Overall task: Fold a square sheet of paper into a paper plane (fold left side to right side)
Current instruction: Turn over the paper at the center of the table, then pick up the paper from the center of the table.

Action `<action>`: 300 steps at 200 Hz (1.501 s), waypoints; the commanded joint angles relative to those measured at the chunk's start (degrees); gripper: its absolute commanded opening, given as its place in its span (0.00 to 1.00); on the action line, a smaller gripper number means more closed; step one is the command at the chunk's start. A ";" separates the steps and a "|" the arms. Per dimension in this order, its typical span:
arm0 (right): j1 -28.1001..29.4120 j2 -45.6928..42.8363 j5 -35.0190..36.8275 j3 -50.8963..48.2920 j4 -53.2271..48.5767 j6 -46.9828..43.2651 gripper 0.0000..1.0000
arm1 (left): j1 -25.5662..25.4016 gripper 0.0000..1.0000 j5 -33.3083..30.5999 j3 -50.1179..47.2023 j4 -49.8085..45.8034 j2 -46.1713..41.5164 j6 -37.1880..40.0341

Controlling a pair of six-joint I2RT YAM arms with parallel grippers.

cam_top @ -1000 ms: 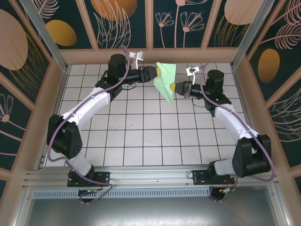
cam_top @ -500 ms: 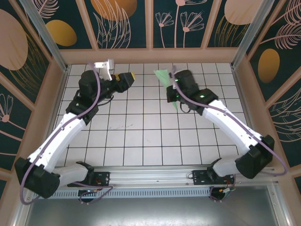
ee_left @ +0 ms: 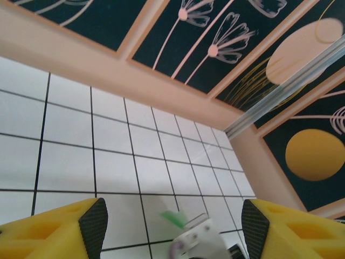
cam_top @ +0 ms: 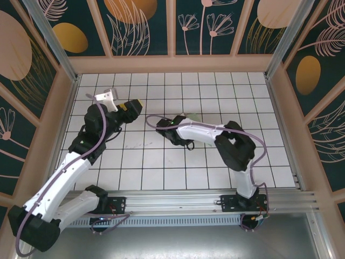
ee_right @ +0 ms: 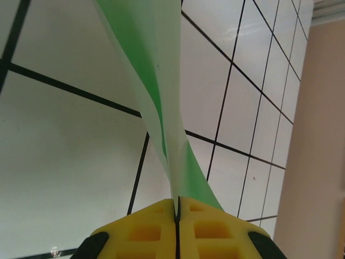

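Pinched in right end effector (ee_right: pixel 177 204): paper plane (ee_right: pixel 153 75), extending ahead.

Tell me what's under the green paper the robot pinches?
White floor tiles with black lines lie beneath the paper, which the right gripper pinches. The patch directly behind it is covered.

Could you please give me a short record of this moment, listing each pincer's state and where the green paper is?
left pincer: open, nothing between its fingers
right pincer: shut on the paper plane
paper plane: pale green, folded, pinched at one end, extending away from the right pincer
table: white grid tiles
paper touching the tiles: cannot tell
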 commanded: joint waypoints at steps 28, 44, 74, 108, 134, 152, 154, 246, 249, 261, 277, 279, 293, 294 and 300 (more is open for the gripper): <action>1.90 8.05 1.95 6.02 -3.30 1.97 0.11 | -0.16 0.69 -1.55 -1.18 -1.78 -1.28 -0.18; 1.95 9.17 -0.47 6.32 -1.66 0.70 0.19 | -0.14 0.69 -0.66 -1.18 -1.61 -1.33 -0.16; 1.97 7.72 -8.39 4.97 3.49 -3.34 0.39 | -0.16 0.70 0.94 -0.62 -1.52 -1.29 0.03; 2.03 1.48 -14.70 1.28 7.99 -5.49 0.58 | -0.13 0.74 0.93 -0.35 -1.56 -1.64 0.04; 2.05 -5.43 -19.86 -1.85 11.57 -6.39 0.69 | -0.16 0.78 -0.17 -0.54 -1.69 -1.55 0.04; 1.95 -10.28 -22.34 -3.79 13.70 -6.41 0.74 | -0.16 0.80 -0.62 -1.07 -1.39 -1.47 -0.05; 1.95 -10.81 -22.61 -4.00 13.95 -6.39 0.75 | -0.16 0.81 -0.66 -1.13 -1.35 -1.47 -0.11; -10.60 -35.74 -46.44 -20.74 37.15 -7.83 0.81 | -0.14 0.92 -0.77 -3.63 2.35 1.43 0.43; -11.42 -36.37 -47.87 -21.40 37.91 -7.80 0.81 | -0.15 0.92 -0.13 -3.71 2.69 1.84 0.31; -14.89 -38.29 -52.62 -23.71 40.21 -7.63 0.81 | -0.14 0.90 4.53 -3.98 4.85 4.13 0.01; -20.10 -40.07 -59.10 -26.67 42.45 -7.10 0.80 | -0.14 0.86 11.67 -3.54 7.61 9.23 -1.60; -20.81 -40.21 -59.88 -26.99 42.70 -7.05 0.80 | -0.20 0.86 12.68 -3.60 8.10 9.91 -1.93; -25.11 -41.28 -64.20 -29.57 44.36 -6.07 0.80 | -0.91 0.83 17.46 -3.94 12.17 15.31 -4.00; -25.47 -41.37 -64.52 -29.76 44.46 -6.02 0.80 | -0.98 0.83 17.67 -3.97 12.45 15.62 -4.09; -27.26 -41.93 -66.38 -30.95 45.36 -5.54 0.79 | -1.69 0.83 18.27 -4.03 13.90 17.83 -4.59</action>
